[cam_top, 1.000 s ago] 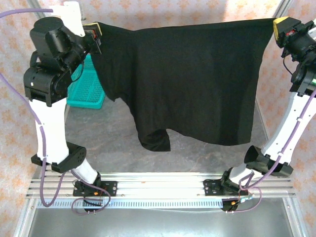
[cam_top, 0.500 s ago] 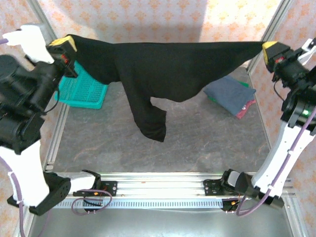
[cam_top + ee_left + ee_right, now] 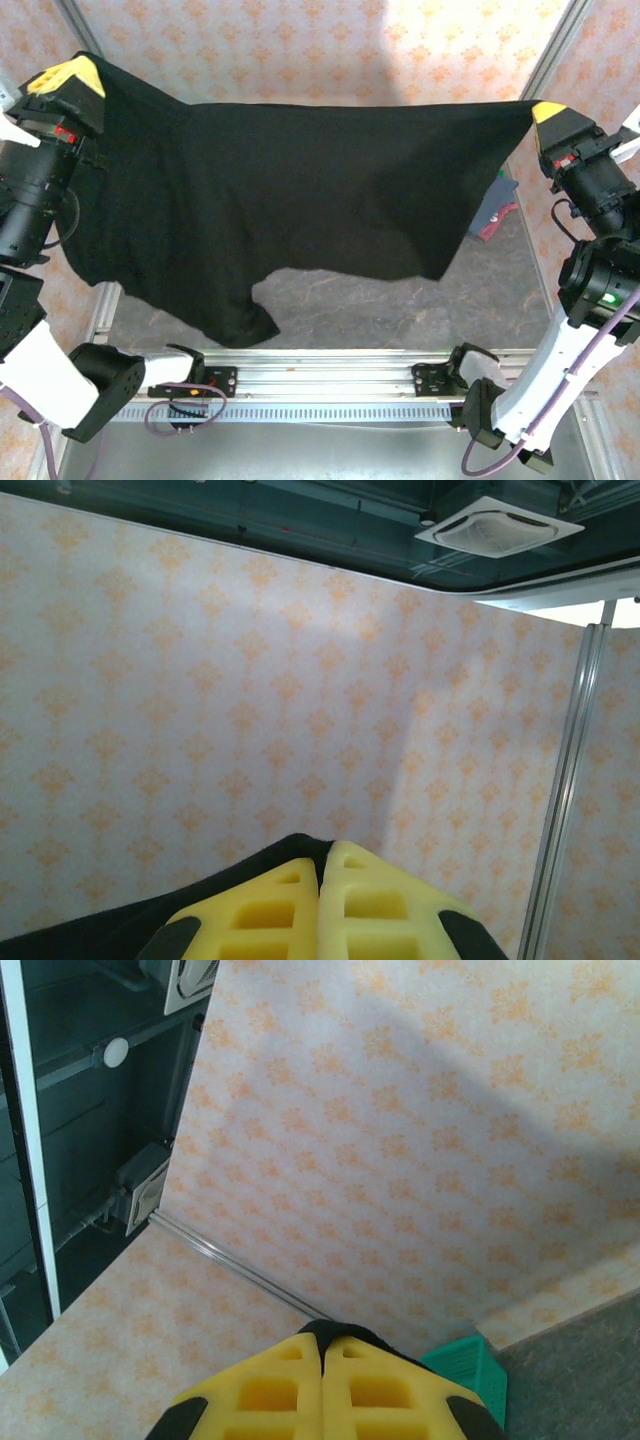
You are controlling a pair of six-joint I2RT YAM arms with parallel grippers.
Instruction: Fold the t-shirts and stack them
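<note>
One black t-shirt [image 3: 300,190] hangs spread wide in the air above the counter [image 3: 400,310], stretched between the two arms. Its upper edge runs nearly straight from the left claw [image 3: 72,75] to the right claw [image 3: 545,110]. The lower hem sags unevenly, with the lowest fold hanging on the left side, near the front rail. Both claws are clamped tight on the shirt, one at each top corner, and held high.

From above, just past the shirt's right edge, a corner of a slate-blue shirt [image 3: 498,192] peeks out on the counter, with a sliver of a maroon shirt [image 3: 490,228] beside it; the rest of that pile is hidden behind the hanging cloth.

The left wrist camera gives the close look: yellow pads [image 3: 280,915] pressed flat together, black fabric pinched at their tips, and a patterned wall [image 3: 200,700] beyond. The right wrist camera shows the same closed pinch on black cloth, and past it a corner of a teal basket [image 3: 470,1365].
</note>
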